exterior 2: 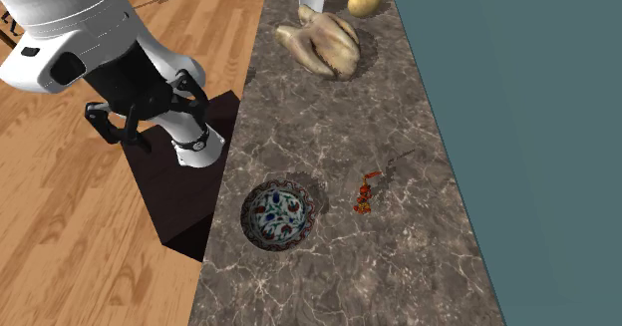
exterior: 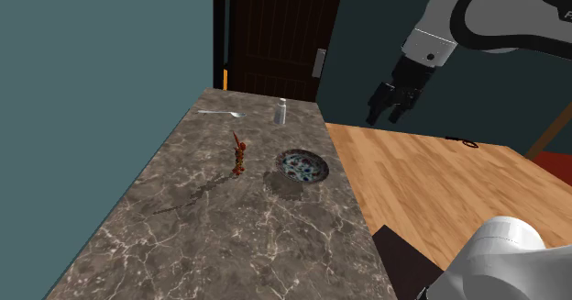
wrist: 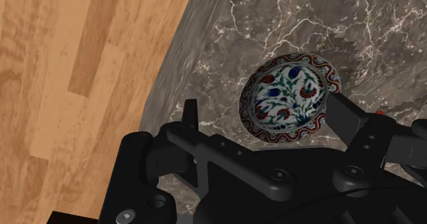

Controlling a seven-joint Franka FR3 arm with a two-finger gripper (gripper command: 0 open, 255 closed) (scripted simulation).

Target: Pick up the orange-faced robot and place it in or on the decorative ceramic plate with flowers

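Closest to the wrist camera was the gripper [wrist: 265, 109], its black fingers spread apart with nothing between them, hanging above the counter's edge where the marble met the wooden floor [wrist: 82, 85].

The orange-faced robot [exterior: 238, 156] stood upright on the dark marble counter [exterior: 229, 234], near the flowered plate [exterior: 302, 167] but not touching it, on the side away from the arm. The plate lay between it and the gripper, which was well apart from both. Farther along the counter, in the shoulder view, were a fork [exterior: 220, 113] and a small metal shaker [exterior: 281, 112].

The likeliest trouble would be toppling. The figure looked thin and tall for its footing, so a finger brushing it on the way down could tip it over or push it aside. A low approach across the plate might also clip the plate's rim.

The toy was small, red and orange, narrow, with a pointed top. Its face could not be made out.
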